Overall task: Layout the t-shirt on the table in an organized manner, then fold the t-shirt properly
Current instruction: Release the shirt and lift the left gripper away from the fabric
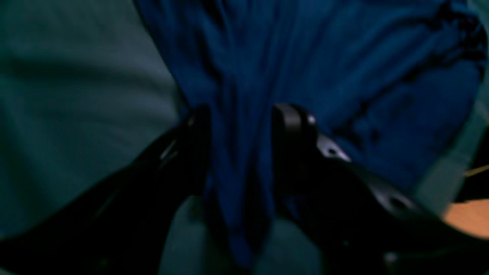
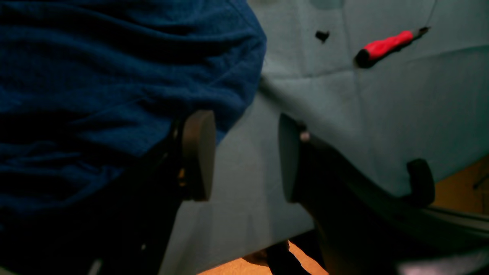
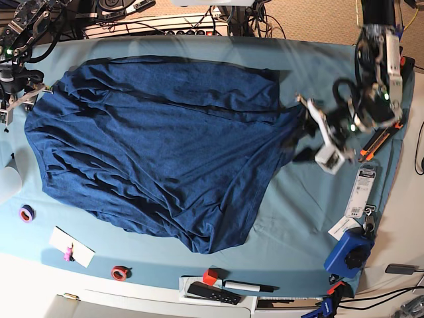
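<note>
- While the left gripper (image 1: 240, 118) straddles a t-shirt (image 3: 159, 146) fold, jaws wide, grip unclear.
- right gripper (image 2: 244, 152) gapes empty beside the t-shirt's opposite edge.

Left end effector (image 1: 240, 126) blurred (grip unclear); t-shirt (image 1: 324, 68) cut off by frame

The right gripper (image 2: 244, 156) hung with its jaws apart over the teal table (image 2: 401, 114), nothing between them. The navy t-shirt (image 2: 114, 76) bunched beside its left pad. Beyond the gripper lay a red-handled tool (image 2: 386, 46).
</note>
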